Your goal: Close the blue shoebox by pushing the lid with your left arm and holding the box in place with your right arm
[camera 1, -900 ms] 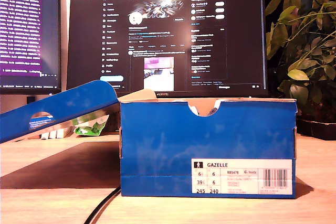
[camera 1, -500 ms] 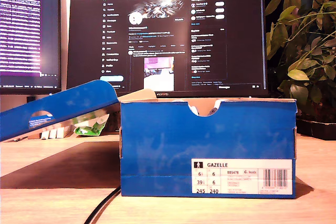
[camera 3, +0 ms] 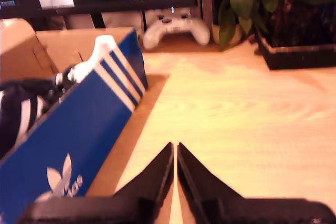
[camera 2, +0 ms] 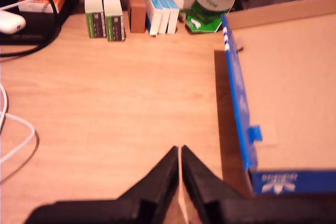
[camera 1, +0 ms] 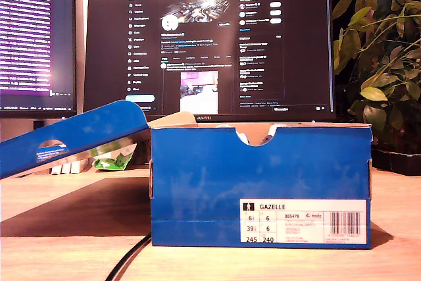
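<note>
The blue shoebox [camera 1: 260, 189] stands on the wooden desk in the exterior view, its label end facing the camera. Its lid [camera 1: 72, 139] is hinged back and slopes down toward the exterior view's left. No arm shows in that view. My first gripper [camera 2: 180, 150] is shut with nothing in it, low over the bare desk, close beside the lid's blue rim [camera 2: 236, 93]. My second gripper [camera 3: 175, 148] is also shut and empty, hovering just off the box's striped side wall [camera 3: 79, 124]. A black and white shoe [camera 3: 26, 103] lies inside the box.
Two monitors [camera 1: 210, 44] stand behind the box, and a plant [camera 1: 381, 64] fills the exterior view's right. A black cable [camera 1: 128, 258] runs under the box. Small cartons [camera 2: 107, 14], a green packet [camera 2: 210, 9], a white cable [camera 2: 16, 129] and a white game controller [camera 3: 176, 27] lie around.
Only the text on the monitor at the exterior view's left has shifted. The box and its lid sit where they were.
</note>
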Available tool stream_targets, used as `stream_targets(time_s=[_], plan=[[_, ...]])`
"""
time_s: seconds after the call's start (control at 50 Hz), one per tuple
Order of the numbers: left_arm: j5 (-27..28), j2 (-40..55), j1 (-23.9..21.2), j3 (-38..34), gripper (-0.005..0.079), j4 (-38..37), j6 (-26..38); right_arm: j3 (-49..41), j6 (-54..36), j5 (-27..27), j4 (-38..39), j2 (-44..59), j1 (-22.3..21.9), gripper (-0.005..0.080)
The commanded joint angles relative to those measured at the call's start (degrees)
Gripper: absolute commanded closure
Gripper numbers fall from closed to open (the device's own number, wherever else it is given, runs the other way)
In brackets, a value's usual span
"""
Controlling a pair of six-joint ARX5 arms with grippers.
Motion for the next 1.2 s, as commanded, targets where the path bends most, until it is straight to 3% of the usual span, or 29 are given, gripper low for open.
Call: stream_targets(time_s=[0.0, 0.16, 0.3, 0.6, 0.86, 1.18], plan=[[0.9, -0.4, 0.1, -1.5, 0.0754, 1.2, -1.2, -1.1, 2.0, -0.5, 0.2, -0.3, 0.3, 0.0763], [5.4, -0.4, 0.1, -1.5, 0.0754, 4.3, -4.0, -1.0, 11.1, -0.6, 1.3, -0.3, 0.3, 0.0763], [10.7, -0.4, 0.1, -0.9, 0.0758, 6.3, -6.4, 0.8, 14.2, -4.5, 1.3, -0.3, 0.3, 0.0763], [13.1, 2.8, 0.2, 0.5, 0.0761, 6.5, -9.8, 6.5, 18.3, -5.1, -1.3, 3.7, 0.3, 0.0763], [15.9, 11.4, 1.8, 1.7, 0.0761, 11.5, -11.0, 11.7, 18.0, -7.9, 0.5, 16.3, 0.3, 0.0763], [22.6, 26.0, 9.5, 3.2, 0.0761, 18.5, -11.0, 15.8, 14.8, -12.9, 6.1, 35.1, 0.3, 0.0763]])
